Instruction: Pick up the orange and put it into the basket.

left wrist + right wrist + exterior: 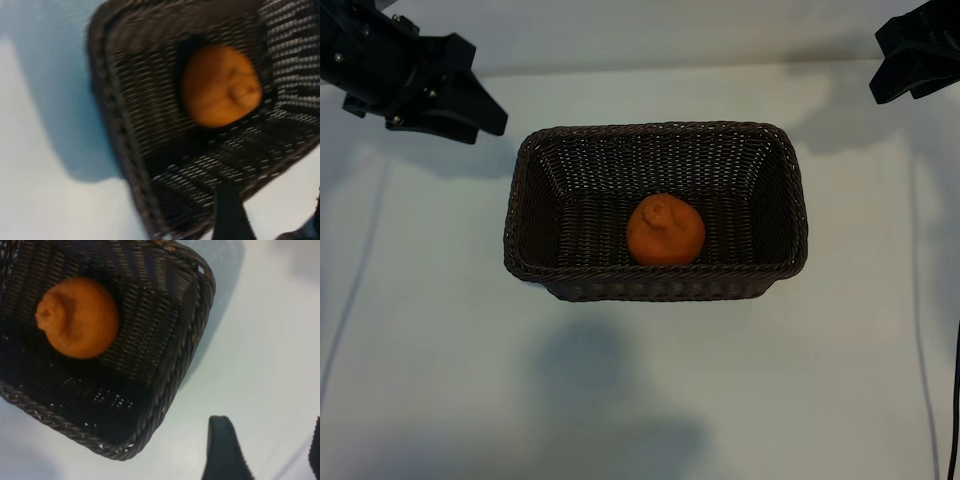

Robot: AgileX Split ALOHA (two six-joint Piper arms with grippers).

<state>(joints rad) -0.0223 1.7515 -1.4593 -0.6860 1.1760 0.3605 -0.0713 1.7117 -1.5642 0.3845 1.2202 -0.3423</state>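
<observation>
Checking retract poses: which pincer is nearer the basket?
Left. The left pincer sits just off the basket's far-left corner; the right pincer is farther out past its far-right corner. Both empty; the orange lies inside.

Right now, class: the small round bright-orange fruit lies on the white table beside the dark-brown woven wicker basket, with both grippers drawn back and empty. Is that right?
Not quite. The orange lies inside the basket, on its floor, as the exterior view shows. The left gripper and right gripper are indeed drawn back and empty.
</observation>
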